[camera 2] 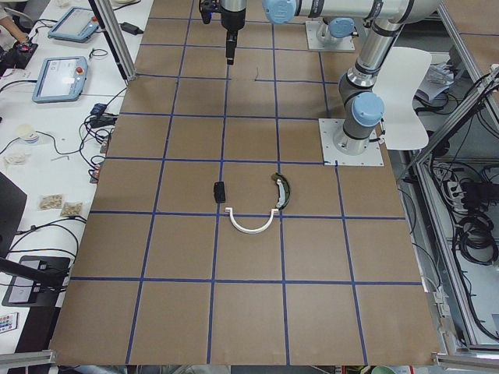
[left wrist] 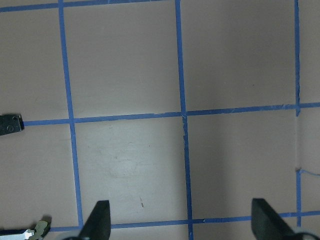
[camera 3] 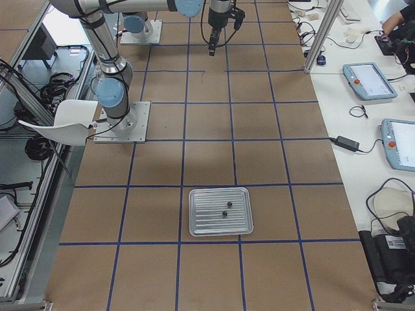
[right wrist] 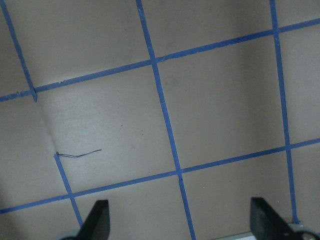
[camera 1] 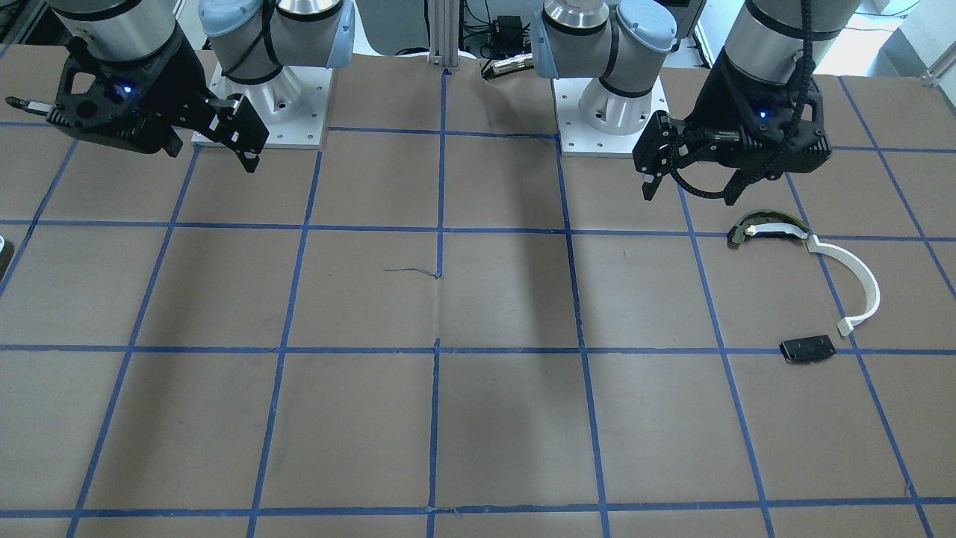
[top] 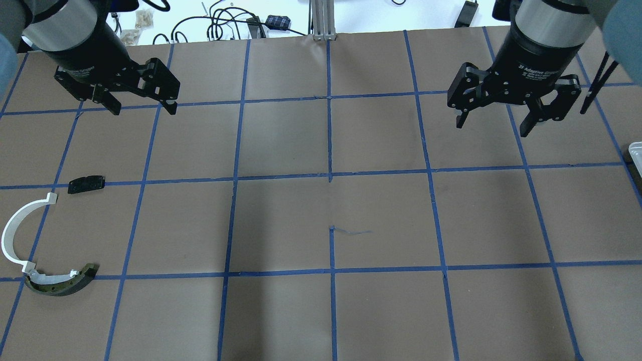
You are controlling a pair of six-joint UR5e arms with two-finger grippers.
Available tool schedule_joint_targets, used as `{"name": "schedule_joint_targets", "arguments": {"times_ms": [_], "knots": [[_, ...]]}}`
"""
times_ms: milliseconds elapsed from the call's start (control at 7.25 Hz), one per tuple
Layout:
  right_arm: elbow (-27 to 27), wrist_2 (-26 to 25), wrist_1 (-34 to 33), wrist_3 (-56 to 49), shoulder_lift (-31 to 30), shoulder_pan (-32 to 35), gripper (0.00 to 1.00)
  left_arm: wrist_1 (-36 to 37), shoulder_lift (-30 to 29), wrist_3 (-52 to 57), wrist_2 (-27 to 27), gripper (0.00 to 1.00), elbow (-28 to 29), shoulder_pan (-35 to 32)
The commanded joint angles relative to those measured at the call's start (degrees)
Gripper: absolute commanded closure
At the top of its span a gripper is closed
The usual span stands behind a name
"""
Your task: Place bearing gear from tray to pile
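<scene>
The metal tray (camera 3: 220, 212) lies on the table and holds two small dark round parts (camera 3: 210, 207) (camera 3: 224, 213); they are too small to tell which is the bearing gear. The pile is a white plastic arc (top: 15, 230), a dark olive-edged curved piece (top: 62, 283) and a flat black plate (top: 86, 184). It also shows in the front view (camera 1: 859, 276). My left gripper (top: 143, 108) is open and empty, raised beyond the pile. My right gripper (top: 492, 126) is open and empty, raised on the right half, away from the tray.
Only a corner of the tray (top: 636, 153) shows at the overhead view's right edge. Blue tape lines grid the brown table. The arm bases (camera 1: 261, 119) stand at the robot's side. Cables and tablets lie past the far edge.
</scene>
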Motion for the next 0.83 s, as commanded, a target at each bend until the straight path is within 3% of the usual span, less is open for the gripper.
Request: {"name": "schedule_joint_targets", "arguments": {"times_ms": [0,690], "knots": [[0.1,-0.4,0.0,0.0,0.1,0.0,0.0,0.0,0.0,0.0,0.0,0.0,0.0,0.0],[0.0,-0.2,-0.8,-0.5,0.3,-1.1,0.0,0.0,0.0,0.0,0.0,0.0,0.0,0.0]]}}
